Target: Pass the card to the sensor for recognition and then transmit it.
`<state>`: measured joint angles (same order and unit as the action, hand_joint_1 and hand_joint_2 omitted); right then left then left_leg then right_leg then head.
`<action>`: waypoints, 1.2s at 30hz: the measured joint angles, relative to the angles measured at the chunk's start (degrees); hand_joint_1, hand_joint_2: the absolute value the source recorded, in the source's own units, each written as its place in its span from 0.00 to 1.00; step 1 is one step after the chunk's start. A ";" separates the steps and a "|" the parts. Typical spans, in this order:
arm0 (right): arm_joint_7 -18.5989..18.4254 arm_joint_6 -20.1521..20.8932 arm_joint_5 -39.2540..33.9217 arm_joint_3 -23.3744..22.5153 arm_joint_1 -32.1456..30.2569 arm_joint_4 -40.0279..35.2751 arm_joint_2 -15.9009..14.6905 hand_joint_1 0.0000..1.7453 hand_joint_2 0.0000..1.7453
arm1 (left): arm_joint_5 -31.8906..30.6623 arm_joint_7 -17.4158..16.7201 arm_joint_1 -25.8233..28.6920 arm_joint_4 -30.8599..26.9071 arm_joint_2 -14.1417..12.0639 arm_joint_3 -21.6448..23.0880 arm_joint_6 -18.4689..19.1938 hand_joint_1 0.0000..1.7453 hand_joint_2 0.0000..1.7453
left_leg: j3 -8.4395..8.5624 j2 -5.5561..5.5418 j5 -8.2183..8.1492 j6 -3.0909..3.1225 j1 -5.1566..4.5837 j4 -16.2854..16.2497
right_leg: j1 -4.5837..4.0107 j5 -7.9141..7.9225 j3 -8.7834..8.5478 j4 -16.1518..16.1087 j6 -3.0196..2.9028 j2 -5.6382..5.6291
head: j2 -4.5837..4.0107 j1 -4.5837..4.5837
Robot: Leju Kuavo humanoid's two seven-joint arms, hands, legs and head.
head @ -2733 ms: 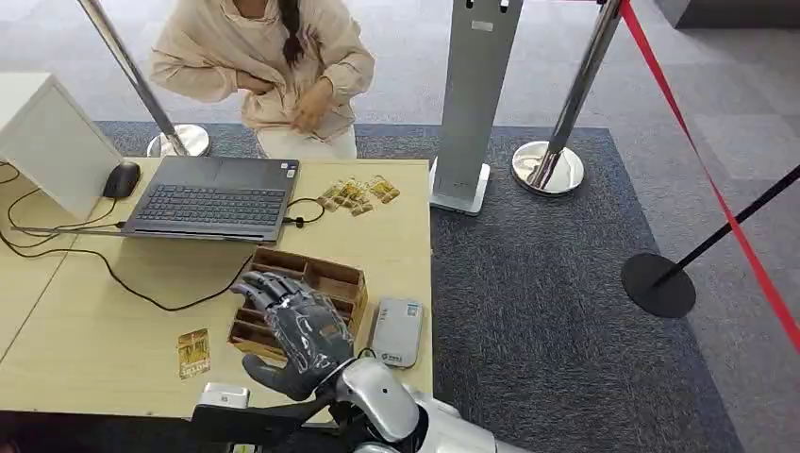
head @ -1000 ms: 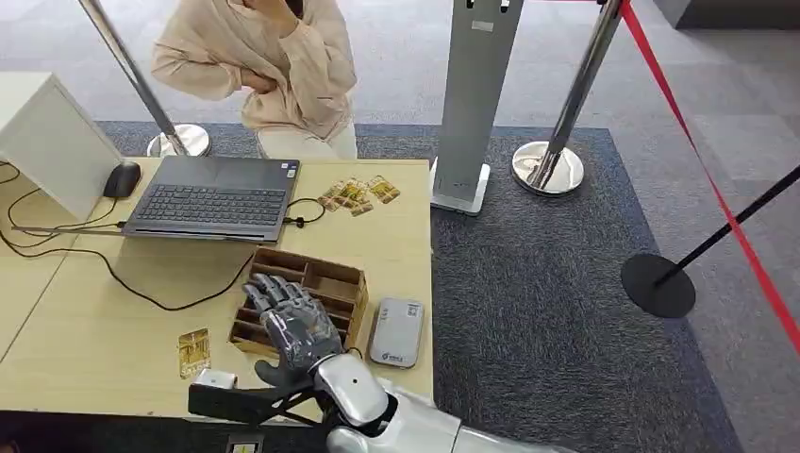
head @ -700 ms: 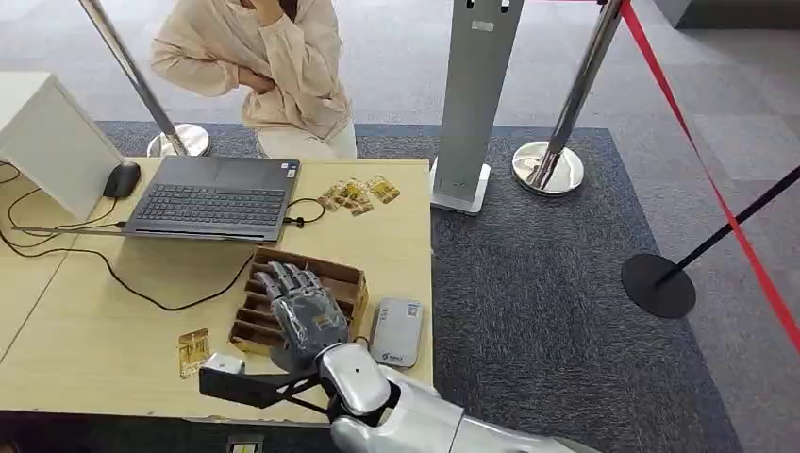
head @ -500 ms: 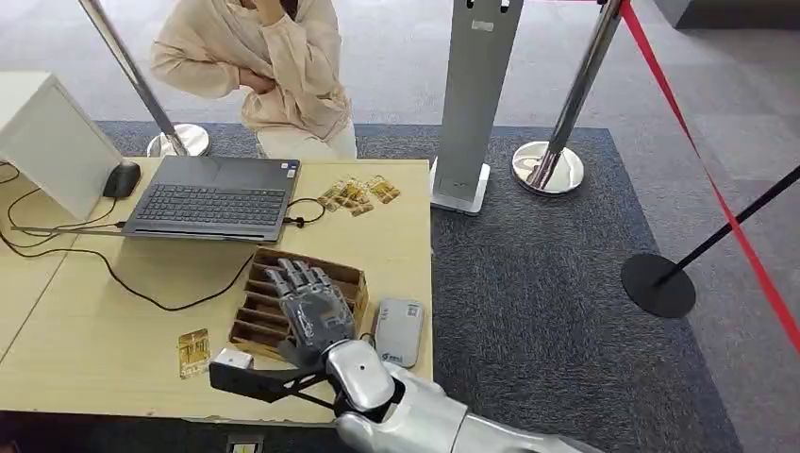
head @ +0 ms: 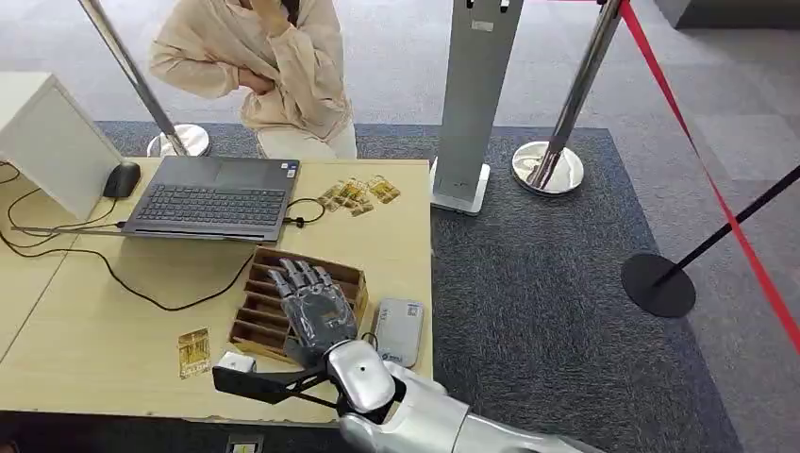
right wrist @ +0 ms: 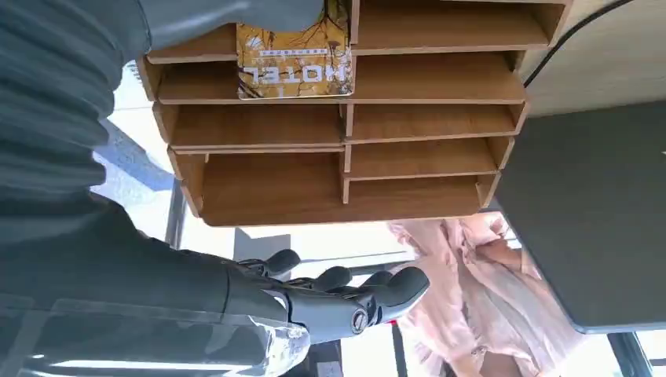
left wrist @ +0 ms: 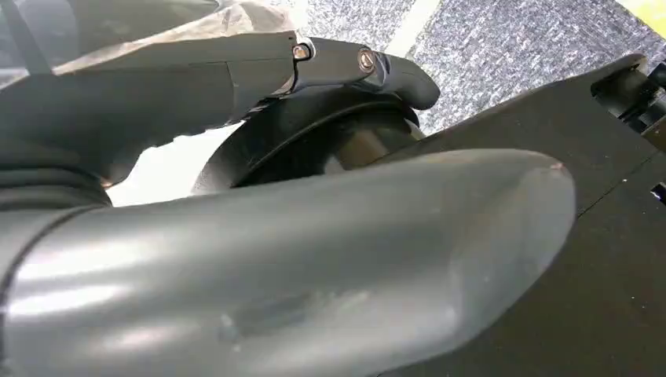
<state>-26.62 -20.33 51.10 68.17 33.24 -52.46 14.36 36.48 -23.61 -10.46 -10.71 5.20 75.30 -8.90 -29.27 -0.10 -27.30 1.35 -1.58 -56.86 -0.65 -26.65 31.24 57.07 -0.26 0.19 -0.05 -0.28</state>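
The right hand [head: 314, 307] is covering much of the wooden rack [head: 351, 279] on the bench [head: 94, 330], so the slots beneath it are hiding from the head view. In the right wrist view a gold card [right wrist: 294, 59] marked HOTEL is lying in a rack slot, its upper edge cut off by the thumb. The hand is hovering palm-down over the rack, its fingers [right wrist: 369, 302] stretching out side by side, spread and holding nothing. The left hand [left wrist: 275, 259] is appearing as a blurred grey mass; its fingers are open. Another card [head: 193, 352] is lying flat on the bench, left of the rack. The grey reader [head: 397, 332] is sitting just right of the rack.
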 joint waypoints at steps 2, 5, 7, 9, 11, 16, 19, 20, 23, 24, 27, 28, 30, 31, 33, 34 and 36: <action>0.04 0.00 0.00 0.00 0.00 -0.02 0.00 0.13 1.00 | 0.00 0.00 0.00 0.00 0.00 0.02 0.00 0.00 0.00 | 0.00 0.00 0.00 0.00 0.00 0.00 | 0.00 0.00 0.00 0.00 0.00 0.00 | 0.00 0.00; 0.15 0.00 0.02 0.00 -0.01 -0.02 0.00 0.14 1.00 | -0.02 0.00 0.00 0.00 0.00 0.02 0.00 0.00 0.00 | 0.00 0.00 0.00 0.00 0.00 0.00 | 0.00 0.00 0.00 0.00 0.00 0.00 | -0.02 0.00; 0.15 -0.02 0.02 0.00 -0.02 -0.02 0.00 0.15 1.00 | -0.07 0.00 0.00 0.00 0.00 0.00 0.00 0.00 0.00 | 0.00 0.00 0.00 0.00 0.00 0.00 | 0.00 0.00 0.00 0.00 0.00 0.00 | -0.02 0.00; 0.15 -0.02 0.02 0.00 -0.04 -0.02 0.00 0.15 1.00 | -0.07 0.00 0.00 0.00 0.00 0.02 0.00 0.00 0.00 | 0.01 0.00 0.00 0.00 0.00 0.00 | 0.00 0.00 0.00 0.00 0.00 0.00 | 0.00 0.00; 0.15 0.11 0.02 0.00 -0.10 -0.02 0.00 0.16 1.00 | -0.07 0.07 0.00 0.00 0.00 0.00 -0.02 0.00 0.00 | 0.01 0.00 0.00 0.00 0.00 0.00 | 0.00 0.00 0.00 0.00 0.00 0.00 | 0.00 0.00; 0.15 0.46 0.68 0.02 -0.31 0.00 0.00 0.17 1.00 | -0.07 0.17 0.00 0.00 0.00 0.02 0.00 0.00 0.00 | 0.01 0.00 0.00 0.00 0.00 0.00 | 0.00 0.00 -0.01 0.00 0.00 0.00 | 0.00 0.00; -0.04 0.59 1.25 0.07 -0.35 0.00 0.00 0.18 1.00 | -0.04 0.17 0.00 0.00 0.00 0.02 0.00 0.00 0.00 | 0.01 0.00 0.00 0.00 0.00 0.00 | 0.00 0.00 0.00 0.00 0.00 0.00 | -0.02 0.00; -0.04 0.61 1.38 0.07 -0.37 0.00 0.00 0.19 1.00 | 0.00 0.17 0.00 0.00 0.00 0.00 -0.02 0.00 0.00 | 0.01 0.00 0.00 0.00 0.00 0.00 | 0.00 0.00 0.00 0.00 0.00 0.00 | 0.00 -0.02; -0.20 0.63 1.75 0.07 -0.49 0.00 0.00 0.19 1.00 | 0.09 0.17 0.00 0.00 0.00 0.00 0.00 0.00 0.00 | 0.01 0.00 0.00 0.00 0.00 0.00 | 0.00 0.00 0.00 0.00 0.00 0.00 | -0.02 0.00; -0.22 0.70 1.86 0.07 -0.55 0.00 0.00 0.19 1.00 | 0.09 0.17 0.00 0.00 0.00 0.02 0.00 0.00 0.00 | 0.01 0.00 0.00 0.00 0.00 0.00 | 0.00 0.00 -0.01 0.00 0.00 0.00 | -0.02 -0.02; -0.37 0.77 1.90 0.07 -0.71 0.00 -0.02 0.21 1.00 | 0.09 0.17 0.00 0.00 0.00 0.00 0.00 0.00 0.00 | 0.01 0.00 0.00 0.00 0.00 0.00 | 0.00 0.00 -0.01 0.00 0.00 0.00 | -0.02 0.00; -0.37 0.77 1.90 0.04 -0.76 0.00 -0.02 0.21 1.00 | 0.09 0.17 0.00 0.00 0.00 0.00 0.00 0.00 0.00 | 0.01 0.00 0.00 0.00 0.00 0.00 | 0.00 0.00 0.00 0.00 0.00 0.00 | -0.02 0.00; -0.37 0.81 1.90 0.07 -0.89 0.00 -0.02 0.22 1.00 | 0.09 0.17 0.00 0.00 0.00 0.02 0.00 0.00 0.00 | 0.01 0.00 0.00 0.00 0.00 0.00 | 0.00 0.00 0.00 0.00 0.00 0.00 | 0.00 0.00; -0.37 0.90 1.90 0.04 -0.94 0.00 -0.04 0.22 1.00 | 0.11 0.17 0.00 0.00 0.00 0.00 0.00 0.00 0.00 | 0.02 0.00 0.00 0.00 0.00 0.00 | 0.00 0.00 -0.01 0.00 0.00 0.00 | 0.00 0.00; -0.37 1.23 1.97 0.04 -1.02 0.00 -0.09 0.23 1.00 | 0.13 0.20 0.00 0.00 0.00 0.00 0.00 0.00 0.00 | 0.01 0.00 0.00 0.00 0.00 0.00 | 0.00 0.00 -0.01 0.00 0.00 0.00 | -0.02 -0.02; -0.37 1.31 2.01 0.04 -1.05 0.00 -0.15 0.23 1.00 | 0.15 0.20 0.00 0.00 0.00 0.00 0.00 0.00 0.00 | 0.02 0.00 0.00 0.00 0.00 0.00 | 0.00 0.00 -0.01 0.00 0.00 0.00 | 0.00 -0.02; -0.63 1.77 2.19 0.04 -1.14 -0.02 -0.33 0.24 1.00 | 0.15 0.20 0.00 0.00 0.00 0.00 0.00 0.00 0.00 | 0.02 0.00 0.00 0.00 0.00 0.00 | 0.00 0.00 -0.01 0.00 0.00 0.00 | 0.00 0.00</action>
<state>-27.25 -18.56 53.29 68.22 32.10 -52.48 14.03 36.63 -23.41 -10.47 -10.71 5.20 75.30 -8.90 -29.25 -0.10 -27.30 1.35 -1.58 -56.86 -0.65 -26.65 31.23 57.07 -0.26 0.19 -0.05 -0.28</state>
